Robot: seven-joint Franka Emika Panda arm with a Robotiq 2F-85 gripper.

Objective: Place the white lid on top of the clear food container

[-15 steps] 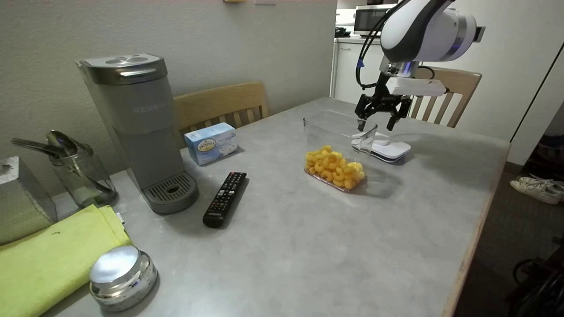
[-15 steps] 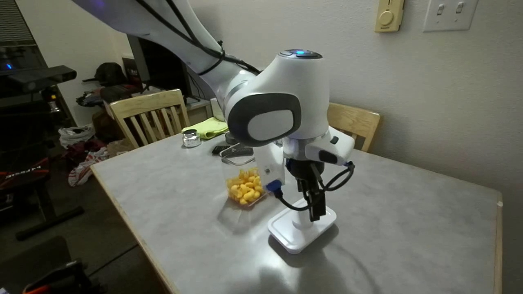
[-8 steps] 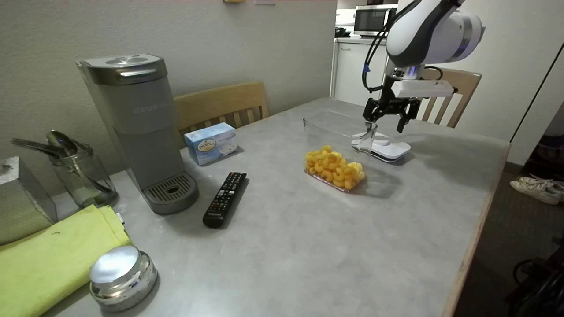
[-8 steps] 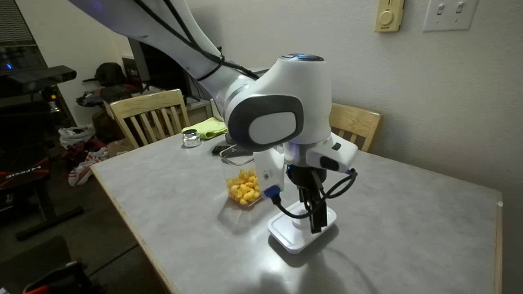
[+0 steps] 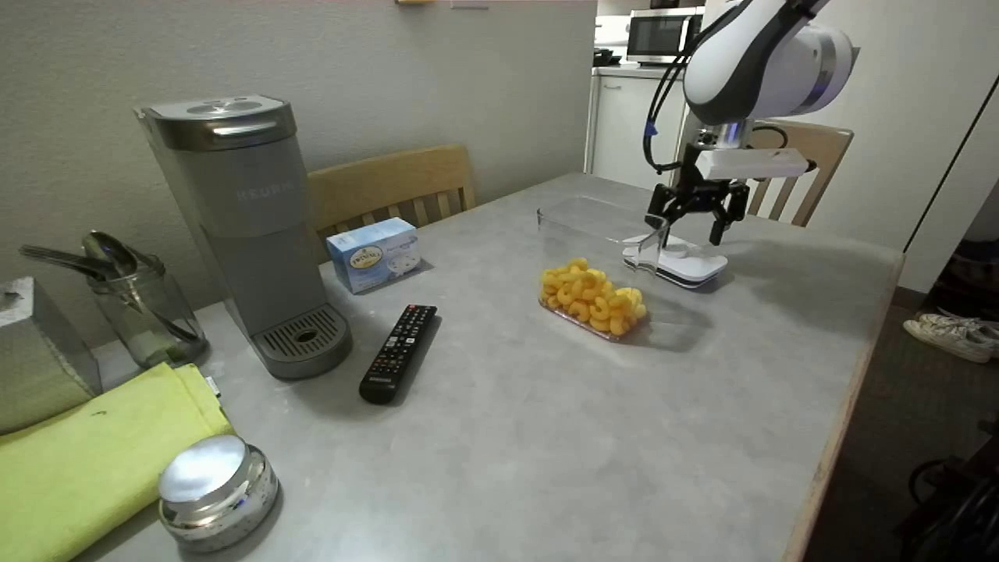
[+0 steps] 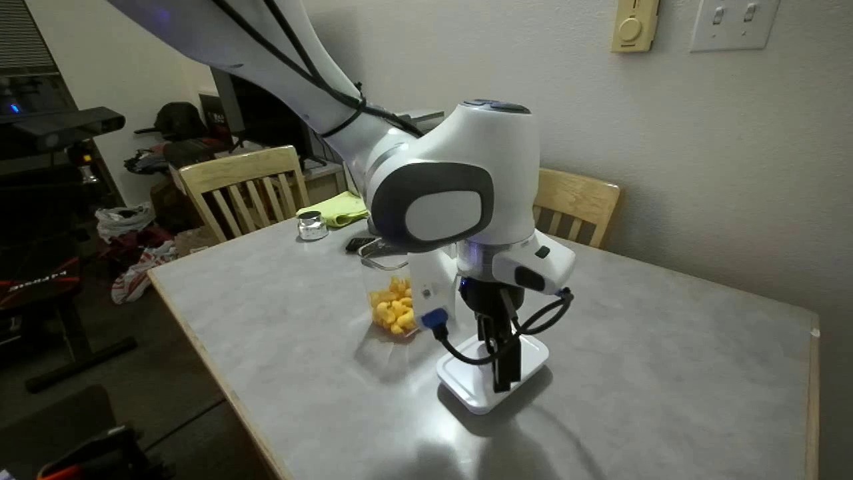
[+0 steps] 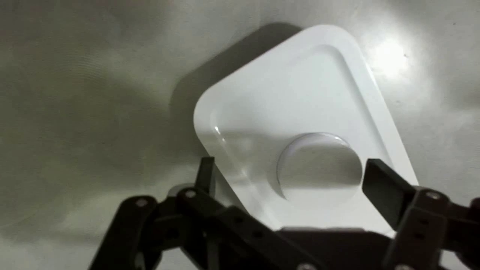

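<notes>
The white lid (image 7: 300, 93) lies flat on the table with a round raised knob (image 7: 318, 168) in its middle. It also shows in both exterior views (image 5: 691, 268) (image 6: 466, 377). My gripper (image 7: 291, 165) is open just above the lid. In the wrist view the right finger is close beside the knob and the left finger is over the lid's left edge, with a wide gap to the knob. In an exterior view the gripper (image 5: 688, 238) points down over the lid. The clear food container (image 5: 577, 242) stands open beside the lid with yellow food pieces inside. The arm partly hides it in an exterior view (image 6: 375, 277).
A black remote (image 5: 399, 353), a blue-and-white box (image 5: 375, 254), a grey coffee machine (image 5: 234, 234), a shiny metal jar (image 5: 218, 493) and a yellow cloth (image 5: 109, 460) lie farther along the table. The container's tall clear walls stand close to the gripper. A wall and chairs border the table.
My gripper has moved down towards the lid and a little sideways, rightward in an exterior view. It stays open. The lid and the container have not moved.
</notes>
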